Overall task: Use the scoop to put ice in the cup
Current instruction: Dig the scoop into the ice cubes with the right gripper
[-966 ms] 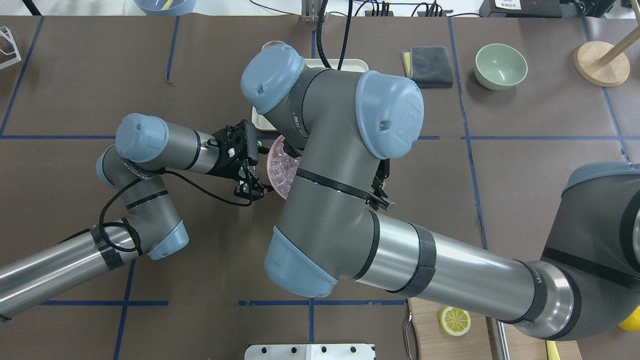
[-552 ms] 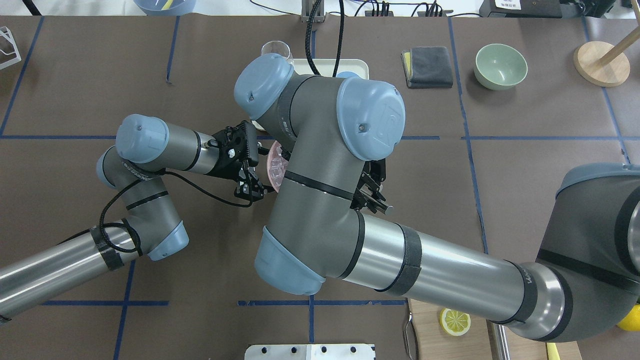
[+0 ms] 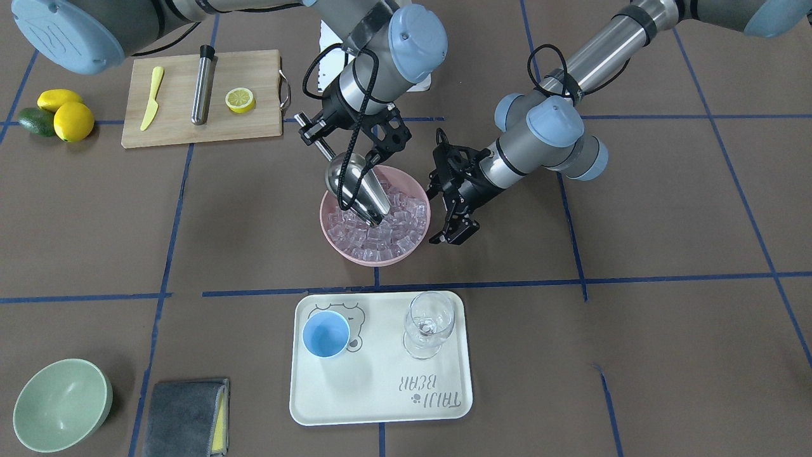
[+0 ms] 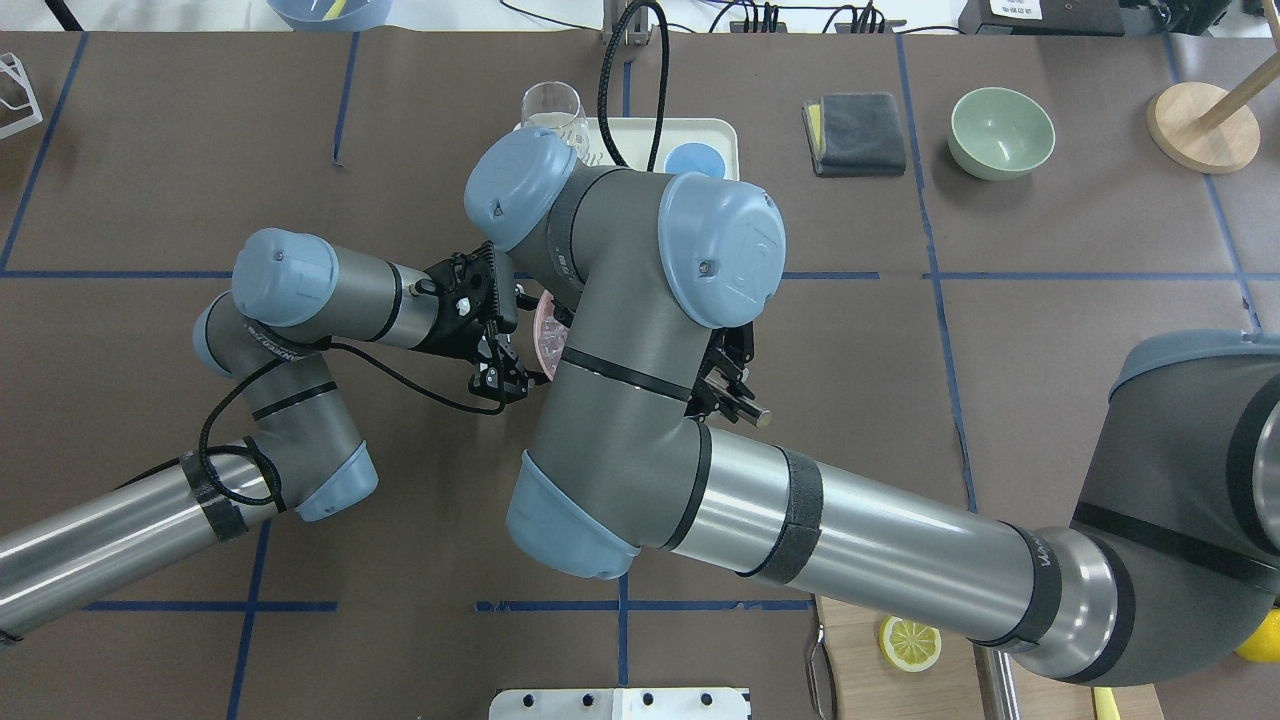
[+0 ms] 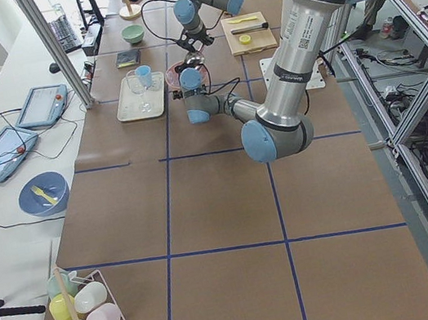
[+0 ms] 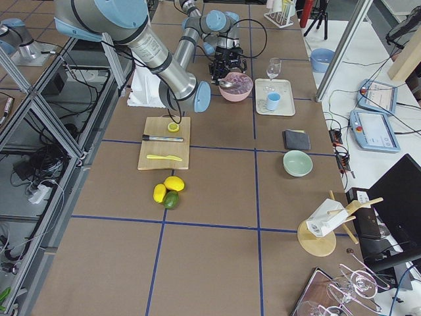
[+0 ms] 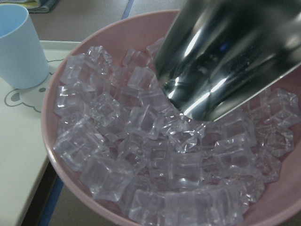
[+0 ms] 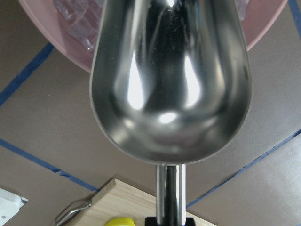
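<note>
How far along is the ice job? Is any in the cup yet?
Done: the right gripper has the scoop by its handle. In hand: the scoop's tip hangs just above the ice in the pink bowl, but its trough looks empty. Left: lifting ice out and tipping it into the cup, which looks empty.

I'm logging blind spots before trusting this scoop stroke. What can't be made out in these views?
The scoop has its lip cut off by the top edge in the right wrist view. In the front-facing view the lip hangs just above the ice, but any load is unseen.
The pink bowl: overhead, the right arm covers nearly all of it.
The wine glass: glints inside, too small to tell ice from reflection.
</note>
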Available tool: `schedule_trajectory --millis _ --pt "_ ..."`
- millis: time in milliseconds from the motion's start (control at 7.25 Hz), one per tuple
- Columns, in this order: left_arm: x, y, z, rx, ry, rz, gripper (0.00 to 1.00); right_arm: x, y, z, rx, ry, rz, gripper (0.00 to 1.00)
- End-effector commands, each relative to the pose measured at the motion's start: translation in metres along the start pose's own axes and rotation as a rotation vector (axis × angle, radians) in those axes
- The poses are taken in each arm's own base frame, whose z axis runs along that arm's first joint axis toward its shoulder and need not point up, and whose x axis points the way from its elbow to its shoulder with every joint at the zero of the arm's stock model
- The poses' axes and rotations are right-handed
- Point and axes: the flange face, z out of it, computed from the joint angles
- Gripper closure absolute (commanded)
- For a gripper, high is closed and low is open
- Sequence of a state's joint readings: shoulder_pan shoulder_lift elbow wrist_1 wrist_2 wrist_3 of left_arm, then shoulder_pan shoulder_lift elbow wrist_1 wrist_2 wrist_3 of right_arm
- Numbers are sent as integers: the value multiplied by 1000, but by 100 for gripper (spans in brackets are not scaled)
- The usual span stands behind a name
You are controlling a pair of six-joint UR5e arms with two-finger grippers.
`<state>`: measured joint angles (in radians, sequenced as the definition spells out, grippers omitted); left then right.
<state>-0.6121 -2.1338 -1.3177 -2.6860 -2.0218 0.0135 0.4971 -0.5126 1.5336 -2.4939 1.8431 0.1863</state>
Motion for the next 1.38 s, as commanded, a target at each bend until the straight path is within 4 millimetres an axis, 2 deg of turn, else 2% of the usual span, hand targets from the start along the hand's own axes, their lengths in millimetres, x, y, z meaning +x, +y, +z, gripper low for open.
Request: schedule_trajectory --millis 0,276,552,1241 --pt "0 0 0 0 0 -1 0 4 -3 2 6 11 0 100" --pt "0 1 0 -1 0 -2 0 11 0 7 -17 14 9 100" --pt "0 1 0 -1 -2 -2 0 19 0 -1 -14 15 25 100" --pt "1 1 2 -2 1 -1 0 19 -26 13 21 9 32 100"
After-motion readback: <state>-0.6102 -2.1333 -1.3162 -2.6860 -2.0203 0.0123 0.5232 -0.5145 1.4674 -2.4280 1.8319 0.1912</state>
